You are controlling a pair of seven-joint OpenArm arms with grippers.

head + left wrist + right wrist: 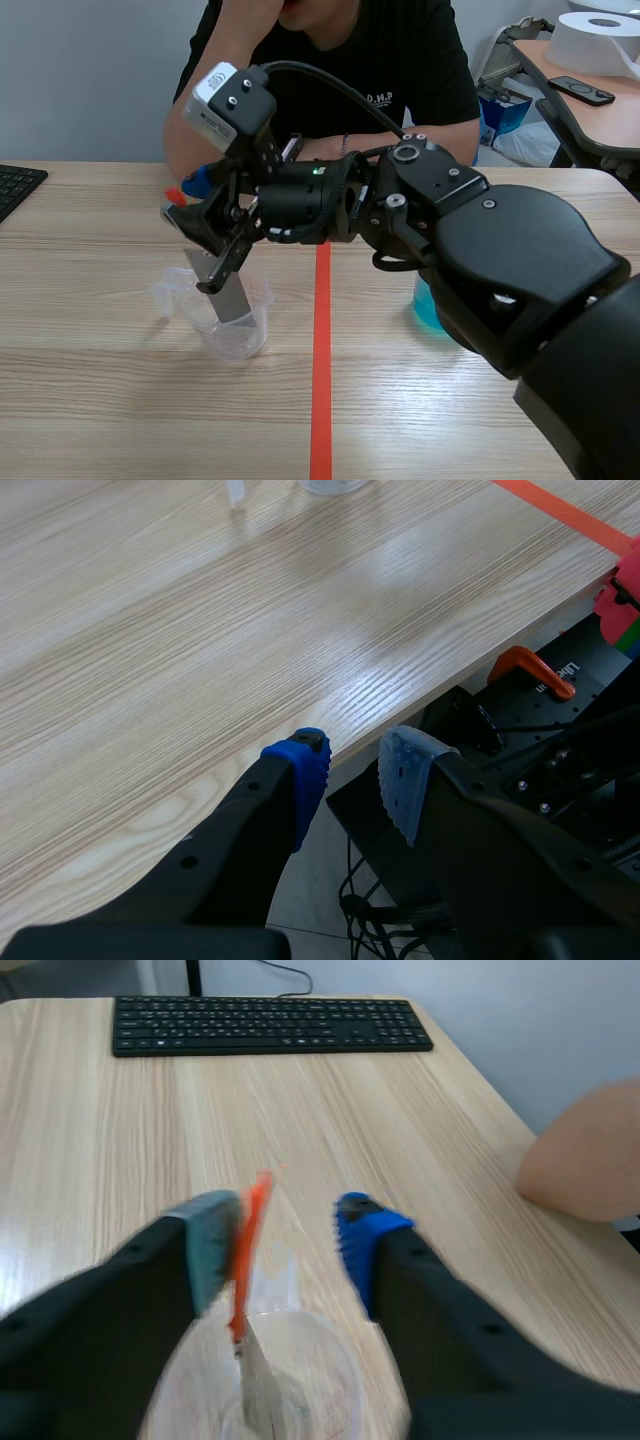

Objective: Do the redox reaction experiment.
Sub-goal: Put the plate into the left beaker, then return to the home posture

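Observation:
A clear plastic beaker [237, 332] stands left of the red tape line. In it stands a grey metal strip [229, 296] with an orange top end [250, 1245]. My right arm comes in from the right across the middle, and its gripper [205, 235] hangs right over the beaker. In the right wrist view its fingers are apart: the strip leans by the grey pad and a gap separates it from the blue pad [362, 1240], so the right gripper [285, 1245] is open. My left gripper [352, 780] hovers at the table's near edge, a narrow gap between its pads, holding nothing.
A beaker of blue liquid [428, 308] stands right of the tape, half hidden behind my right arm. A black keyboard [270, 1025] lies at the far left. A person [330, 70] sits across the table, forearm [590, 1160] resting at the table's far edge.

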